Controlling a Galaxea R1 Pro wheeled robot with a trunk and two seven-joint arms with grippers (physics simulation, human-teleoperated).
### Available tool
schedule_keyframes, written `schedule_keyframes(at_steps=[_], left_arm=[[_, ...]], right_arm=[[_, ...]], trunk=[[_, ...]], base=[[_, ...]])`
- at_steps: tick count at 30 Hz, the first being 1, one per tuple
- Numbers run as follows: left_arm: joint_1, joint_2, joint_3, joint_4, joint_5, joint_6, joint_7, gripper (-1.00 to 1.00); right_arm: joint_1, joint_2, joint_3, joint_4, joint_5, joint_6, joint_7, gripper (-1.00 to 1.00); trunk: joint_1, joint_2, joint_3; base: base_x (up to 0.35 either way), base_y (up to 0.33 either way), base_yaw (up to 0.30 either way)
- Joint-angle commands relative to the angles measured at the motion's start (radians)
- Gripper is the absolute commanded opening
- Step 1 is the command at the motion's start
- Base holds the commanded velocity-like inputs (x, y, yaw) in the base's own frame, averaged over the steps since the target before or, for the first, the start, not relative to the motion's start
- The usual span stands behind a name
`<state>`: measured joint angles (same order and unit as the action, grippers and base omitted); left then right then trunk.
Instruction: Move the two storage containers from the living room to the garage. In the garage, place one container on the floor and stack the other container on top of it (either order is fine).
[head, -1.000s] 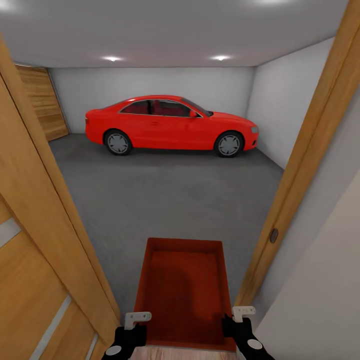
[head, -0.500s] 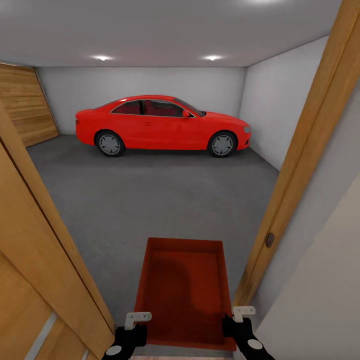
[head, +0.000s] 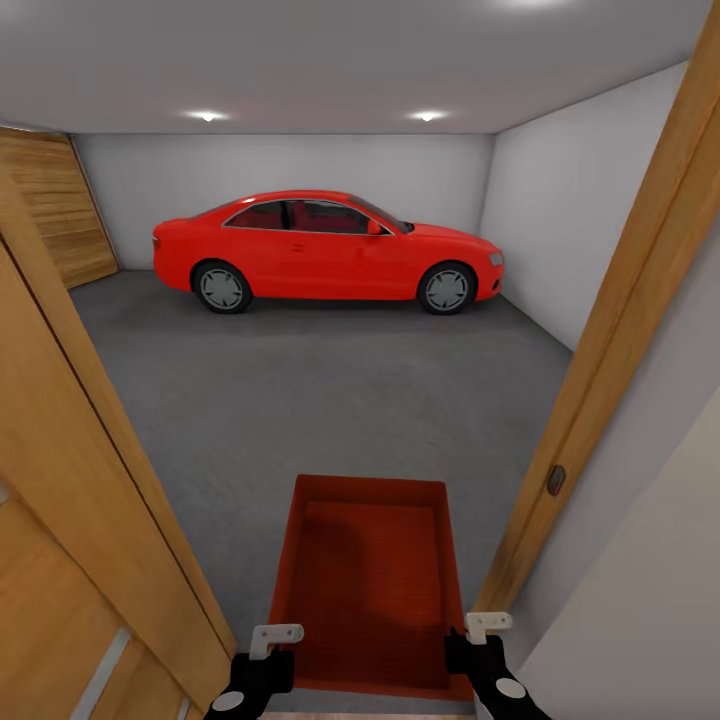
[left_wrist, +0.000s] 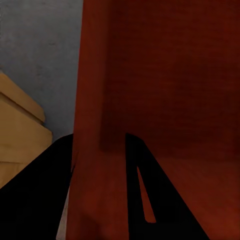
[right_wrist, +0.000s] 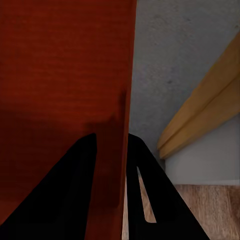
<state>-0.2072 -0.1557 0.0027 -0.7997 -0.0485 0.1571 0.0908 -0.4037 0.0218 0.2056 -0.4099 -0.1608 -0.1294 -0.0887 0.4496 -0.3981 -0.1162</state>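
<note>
Doorway scene at the garage: a rust-red storage container (head: 368, 585) is carried level between both arms, low in the head view, over the grey concrete floor (head: 320, 400). The left tool (head: 268, 650) pinches the container's left wall, one black finger (left_wrist: 35, 190) outside it and the other inside, as its wrist camera shows. The right tool (head: 478, 645) clamps the right wall the same way, a finger (right_wrist: 60, 190) on either face of the red wall. Wooden door frames (head: 620, 330) stand on both sides (an open wooden door (head: 60, 560) at the left). Across the room a red car (head: 325, 250) is parked side-on before the white back wall (head: 290, 165), under two round ceiling lights (head: 208, 116).
</note>
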Motion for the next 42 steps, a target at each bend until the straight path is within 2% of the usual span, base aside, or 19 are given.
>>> schedule_keyframes(at_steps=[1, 17, 29, 42], left_arm=[[0.000, -0.013, -0.013, 0.000, 0.009, 0.006, -0.003, -1.00], [0.000, -0.013, -0.013, 0.000, 0.009, 0.006, -0.003, -1.00], [0.000, -0.013, -0.013, 0.000, 0.007, 0.006, -0.003, -1.00], [0.000, -0.013, -0.013, 0.000, 0.008, 0.006, -0.003, -1.00]], right_arm=[[-0.001, 0.032, 0.003, -0.017, -0.008, -0.004, 0.001, -1.00], [-0.001, 0.032, 0.003, -0.017, -0.008, -0.004, 0.001, -1.00], [-0.001, 0.032, 0.003, -0.017, -0.008, -0.004, 0.001, -1.00], [-0.001, 0.032, 0.003, -0.017, -0.008, -0.004, 0.001, -1.00]], trunk=[[0.001, -0.002, -0.002], [0.001, -0.002, -0.002], [0.001, -0.002, -0.002], [0.001, -0.002, -0.002]], base=[[0.000, 0.011, 0.000], [0.002, 0.050, 0.000], [0.251, 0.000, 0.000], [0.021, 0.000, 0.005]])
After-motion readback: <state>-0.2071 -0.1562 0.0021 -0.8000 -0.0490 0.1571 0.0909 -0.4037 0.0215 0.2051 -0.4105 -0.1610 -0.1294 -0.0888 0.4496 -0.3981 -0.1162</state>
